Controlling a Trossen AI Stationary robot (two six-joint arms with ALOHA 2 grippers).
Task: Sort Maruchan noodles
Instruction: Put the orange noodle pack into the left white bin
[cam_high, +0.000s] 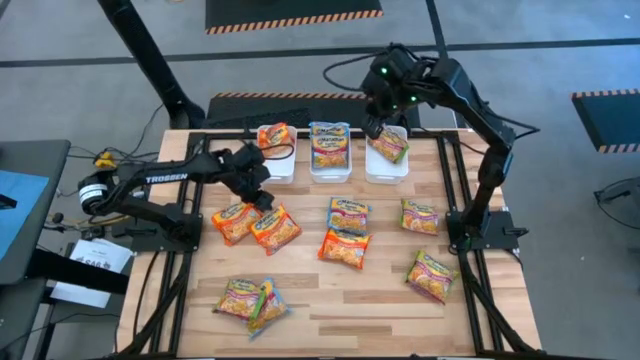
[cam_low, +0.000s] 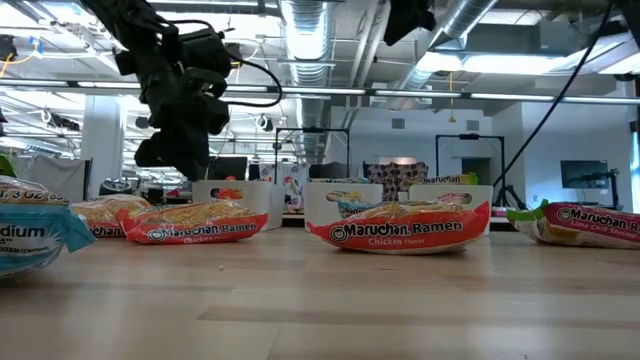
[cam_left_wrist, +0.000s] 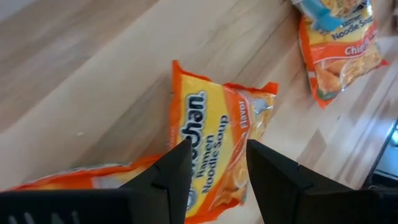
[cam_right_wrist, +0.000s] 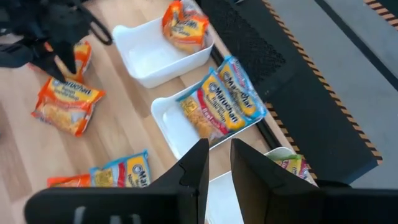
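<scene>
Several Maruchan noodles packets lie flat on the wooden table. My left gripper (cam_high: 263, 198) (cam_left_wrist: 216, 155) hangs open just above two orange packets (cam_high: 236, 221) (cam_high: 275, 228). Its fingers stand on either side of one orange packet (cam_left_wrist: 208, 143) without touching it, and the low view shows the left gripper (cam_low: 172, 158) clear of the packets. Three white bins stand in a row at the far edge. They hold an orange packet (cam_high: 274, 135), two blue packets (cam_high: 329, 145) and a green-pink packet (cam_high: 389, 146). My right gripper (cam_high: 376, 124) (cam_right_wrist: 219, 158) is high over the right bin, narrowly open and empty.
More packets lie on the table: blue (cam_high: 348, 213) and orange (cam_high: 343, 248) in the middle, two green-pink ones (cam_high: 420, 215) (cam_high: 432, 275) to the right, and two overlapping ones (cam_high: 250, 300) near the front left. The black frame rails (cam_high: 452, 190) run along the table's sides.
</scene>
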